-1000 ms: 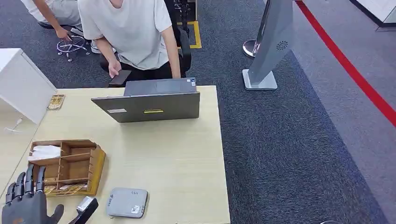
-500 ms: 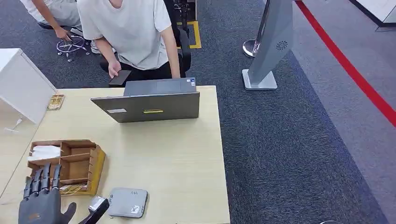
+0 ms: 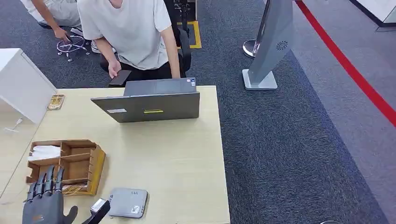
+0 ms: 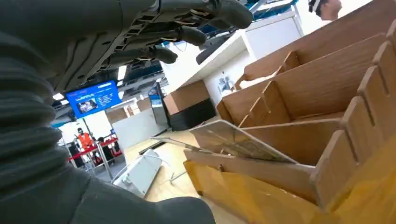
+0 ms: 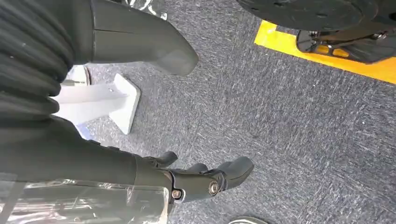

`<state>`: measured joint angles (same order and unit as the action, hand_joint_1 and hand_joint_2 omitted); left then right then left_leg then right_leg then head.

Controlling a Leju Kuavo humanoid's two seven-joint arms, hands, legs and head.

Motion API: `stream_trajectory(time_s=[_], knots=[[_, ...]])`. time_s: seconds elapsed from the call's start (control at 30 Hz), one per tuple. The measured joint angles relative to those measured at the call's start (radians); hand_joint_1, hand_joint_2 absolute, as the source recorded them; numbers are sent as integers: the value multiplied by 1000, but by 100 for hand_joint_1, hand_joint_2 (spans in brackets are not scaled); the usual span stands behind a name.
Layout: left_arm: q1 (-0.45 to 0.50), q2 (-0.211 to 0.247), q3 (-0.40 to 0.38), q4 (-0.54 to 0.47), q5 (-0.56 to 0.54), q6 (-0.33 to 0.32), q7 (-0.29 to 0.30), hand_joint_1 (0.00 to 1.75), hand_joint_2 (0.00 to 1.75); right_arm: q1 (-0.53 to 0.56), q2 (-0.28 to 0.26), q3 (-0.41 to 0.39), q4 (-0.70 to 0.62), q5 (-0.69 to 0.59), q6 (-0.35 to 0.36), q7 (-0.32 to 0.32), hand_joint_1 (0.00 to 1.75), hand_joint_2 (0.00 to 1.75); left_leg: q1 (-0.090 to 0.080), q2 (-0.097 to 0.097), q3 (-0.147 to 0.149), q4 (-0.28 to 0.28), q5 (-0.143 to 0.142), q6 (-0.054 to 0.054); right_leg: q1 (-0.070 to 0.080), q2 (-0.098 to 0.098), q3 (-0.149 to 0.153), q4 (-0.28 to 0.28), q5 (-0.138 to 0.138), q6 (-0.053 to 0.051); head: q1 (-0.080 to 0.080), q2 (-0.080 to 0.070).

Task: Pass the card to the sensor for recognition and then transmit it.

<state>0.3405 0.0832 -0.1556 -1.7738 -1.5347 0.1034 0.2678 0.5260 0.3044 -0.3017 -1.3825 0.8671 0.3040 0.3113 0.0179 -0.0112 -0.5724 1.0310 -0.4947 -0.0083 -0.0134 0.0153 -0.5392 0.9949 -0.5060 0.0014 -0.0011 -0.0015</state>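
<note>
My left hand [image 3: 45,204] hovers at the table's near left corner, fingers spread over the near end of a wooden organizer box [image 3: 79,156], holding nothing. Its thumb [image 3: 97,211] points toward the grey card reader [image 3: 127,203] lying flat beside the box. Cards [image 3: 72,188] lie in the box's nearest compartment. In the left wrist view a card [image 4: 236,142] leans inside a wooden slot [image 4: 299,140], with my fingers [image 4: 187,30] stretched above it, apart from it. My right hand [image 5: 201,179] hangs over grey carpet, fingers apart and holding nothing.
An open grey laptop [image 3: 149,106] stands at the table's far edge, a person [image 3: 130,32] bending behind it with a dark phone. A white cabinet [image 3: 21,84] is at the far left, a small tray [image 3: 56,101] beside it. A grey stand [image 3: 271,51] is on the carpet.
My left hand has moved rightward and down, from the table's near corner to above the box's nearest compartment. The person and the laptop have stayed put.
</note>
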Motion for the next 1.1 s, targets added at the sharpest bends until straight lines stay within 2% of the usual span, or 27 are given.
stream_trajectory(time_s=[0.4, 1.1], knots=[[0, 3, 48, 16, 0, -12, 24, 0, 175, 0, 0, 0, -3, 1, 3, 9, 0, 175, 0, 0, 0, 0, 0, 0, 0, 0, 0, 0, 0, 0, 0, 0], [-23, 26, 46, 9, 0, -51, 74, 0, 175, 3, 0, 16, -3, -25, -10, 21, 0, 175, 0, 0, 0, 0, 0, 0, 0, 0, -1, 0, 0, 0, 0, 0]])
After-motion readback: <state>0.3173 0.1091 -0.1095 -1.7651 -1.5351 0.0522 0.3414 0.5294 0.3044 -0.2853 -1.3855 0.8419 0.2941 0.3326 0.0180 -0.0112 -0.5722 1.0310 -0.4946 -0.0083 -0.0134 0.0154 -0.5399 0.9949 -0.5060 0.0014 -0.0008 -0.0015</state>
